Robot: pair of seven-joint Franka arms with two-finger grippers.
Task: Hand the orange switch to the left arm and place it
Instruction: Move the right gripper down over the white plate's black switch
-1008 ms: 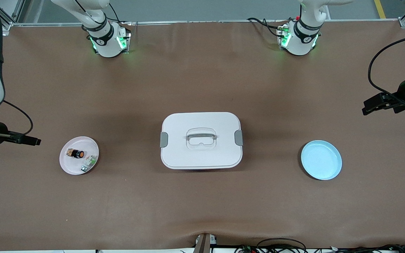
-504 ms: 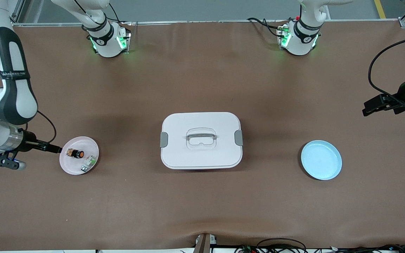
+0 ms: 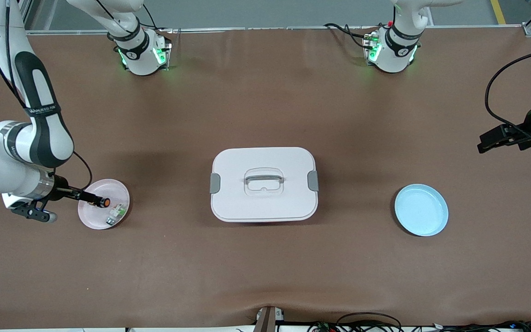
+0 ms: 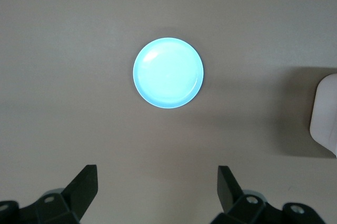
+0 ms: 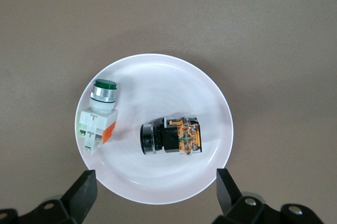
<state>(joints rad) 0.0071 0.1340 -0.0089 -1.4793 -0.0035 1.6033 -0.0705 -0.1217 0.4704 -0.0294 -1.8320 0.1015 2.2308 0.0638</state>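
Note:
The orange switch (image 3: 104, 202) lies on its side on a pink plate (image 3: 109, 186) toward the right arm's end of the table. My right gripper (image 3: 91, 199) hovers open over that plate, right above the switch's tan end. In the right wrist view the switch (image 5: 171, 137) lies on the plate (image 5: 158, 77) just ahead of the open right gripper (image 5: 155, 182), with nothing between the fingers. The white box (image 3: 263, 184) stands mid-table. My left gripper (image 3: 484, 143) waits, open and empty, above the table at the left arm's end; the left wrist view also shows this gripper (image 4: 156, 182) open.
A green-and-white component (image 3: 115, 213) shares the pink plate, seen too in the right wrist view (image 5: 97, 113). A blue plate (image 3: 421, 210) lies bare between the box and the left gripper; the left wrist view shows that plate (image 4: 168, 72) and a box corner (image 4: 325, 116).
The right arm has swung in from the table's end, and its gripper now hangs over the pink plate at the switch. The left gripper has barely shifted.

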